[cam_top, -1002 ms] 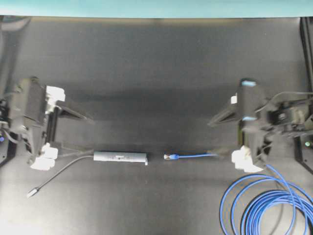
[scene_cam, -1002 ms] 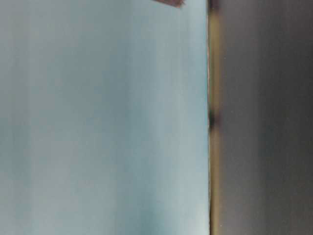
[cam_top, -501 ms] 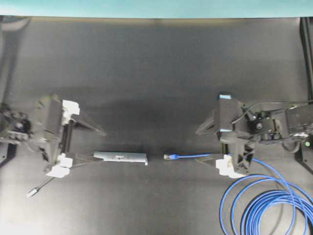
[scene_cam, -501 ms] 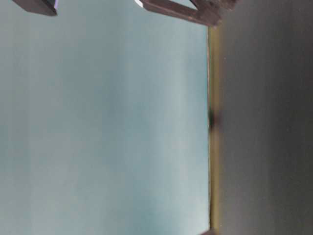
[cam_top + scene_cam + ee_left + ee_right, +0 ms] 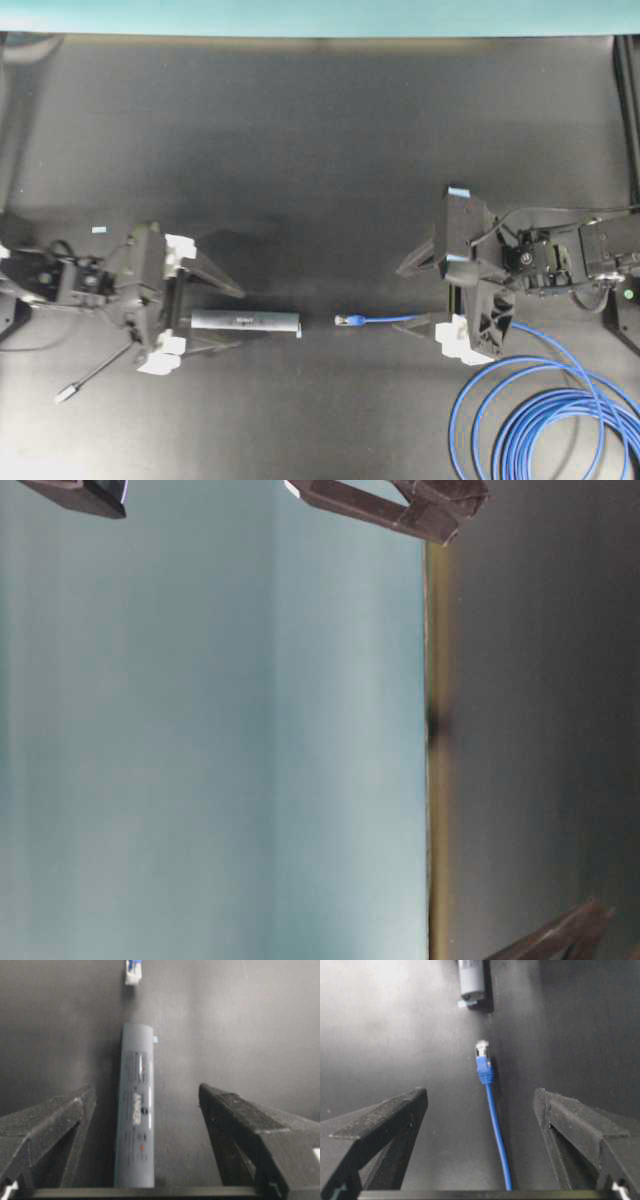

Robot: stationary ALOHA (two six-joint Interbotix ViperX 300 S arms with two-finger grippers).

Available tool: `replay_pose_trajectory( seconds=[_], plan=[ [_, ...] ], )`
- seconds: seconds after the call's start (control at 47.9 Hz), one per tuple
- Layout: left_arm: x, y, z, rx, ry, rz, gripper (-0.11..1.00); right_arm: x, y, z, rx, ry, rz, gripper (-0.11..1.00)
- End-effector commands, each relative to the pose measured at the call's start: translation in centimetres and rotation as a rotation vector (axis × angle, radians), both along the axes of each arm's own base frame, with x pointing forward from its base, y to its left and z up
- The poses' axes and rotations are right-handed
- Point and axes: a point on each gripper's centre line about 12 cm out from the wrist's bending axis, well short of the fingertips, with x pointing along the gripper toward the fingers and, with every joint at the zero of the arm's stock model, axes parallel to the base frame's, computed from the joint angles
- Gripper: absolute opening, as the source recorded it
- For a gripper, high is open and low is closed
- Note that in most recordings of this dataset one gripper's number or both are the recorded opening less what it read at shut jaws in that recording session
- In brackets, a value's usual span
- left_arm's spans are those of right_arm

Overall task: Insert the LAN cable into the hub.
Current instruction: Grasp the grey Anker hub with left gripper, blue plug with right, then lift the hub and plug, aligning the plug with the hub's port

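Hub between my left jaws: slate grey, pale lettering along top. LAN cable between my right jaws: bright blue, blue boot, clear-silver plug tip. Counter under both: matte black. My jaws: black, rough-textured. Backdrop beyond counter: pale teal.

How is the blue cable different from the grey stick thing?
The LAN cable is bright blue, thin and bendy, with loose coils; the hub is grey, stiff and straight like a bar. The cable ends in a small clear plug; the hub has a thin grey cord. Both lie flat on the dark table, end to end, not touching.
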Motion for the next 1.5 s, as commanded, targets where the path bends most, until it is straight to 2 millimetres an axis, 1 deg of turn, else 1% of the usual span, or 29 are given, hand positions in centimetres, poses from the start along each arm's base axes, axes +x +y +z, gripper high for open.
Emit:
replay_pose_trajectory(
  seconds=[0.0, 0.146, 0.209, 0.292, 0.438, 0.564, 0.626, 0.668, 0.71, 0.751, 0.793, 0.814, 0.96, 1.106, 1.252, 1.482],
  plan=[
    [1.0, -0.2, -0.5, -0.003, -0.02, -0.006, 0.8, 0.4, 0.3, 0.5, 0.015, -0.019, -0.002, 0.82],
    [1.8, -0.4, -1.9, -0.001, 0.008, -0.011, 0.79, 0.3, 0.7, 0.6, 0.027, -0.019, 0.0, 0.82],
    [1.8, -0.5, -2.7, 0.001, 0.031, -0.014, 0.79, 0.3, 0.8, 0.7, 0.033, -0.021, -0.004, 0.82],
    [1.7, -0.5, -3.3, 0.002, 0.048, -0.012, 0.79, 0.3, 0.9, 0.7, 0.038, -0.024, -0.005, 0.82],
    [1.8, -0.5, -3.5, 0.005, 0.057, -0.012, 0.79, 0.2, 1.2, 0.7, 0.04, -0.023, 0.005, 0.82],
    [1.8, -0.3, -4.4, 0.014, 0.14, -0.007, 0.77, 0.2, 1.3, 0.7, 0.04, -0.023, 0.007, 0.82],
    [1.8, -0.4, -4.9, 0.024, 0.19, -0.011, 0.72, 0.2, 1.4, 0.8, 0.041, -0.024, 0.009, 0.82],
    [1.8, -0.5, -5.2, 0.036, 0.212, -0.017, 0.65, 0.2, 1.4, 0.8, 0.043, -0.029, 0.01, 0.82],
    [1.9, -0.7, -5.1, 0.046, 0.212, -0.026, 0.56, 0.3, 1.4, 0.8, 0.044, -0.033, 0.009, 0.82],
    [1.9, -0.8, -5.1, 0.05, 0.208, -0.029, 0.44, 0.3, 1.5, 0.8, 0.043, -0.035, 0.012, 0.82],
    [2.0, -0.8, -4.8, 0.05, 0.198, -0.029, 0.31, 0.2, 1.5, 0.8, 0.041, -0.035, 0.013, 0.82],
    [2.1, -0.8, -4.7, 0.051, 0.193, -0.03, 0.27, 0.2, 1.5, 0.8, 0.04, -0.037, 0.014, 0.82],
    [2.4, -0.8, -3.2, 0.051, 0.164, -0.029, 0.28, 0.1, 1.4, 0.3, 0.033, -0.027, 0.018, 0.82],
    [2.4, -0.7, -1.5, 0.055, 0.189, -0.024, 0.28, 0.0, 1.4, -0.3, 0.028, -0.048, 0.022, 0.82],
    [2.5, -0.3, 1.3, 0.065, 0.224, -0.011, 0.28, 0.2, 1.4, -1.6, 0.001, -0.062, 0.043, 0.82],
    [2.3, 0.6, 6.7, 0.088, 0.247, 0.014, 0.28, 0.9, 1.5, -4.4, -0.049, -0.034, 0.082, 0.82]
  ],
)
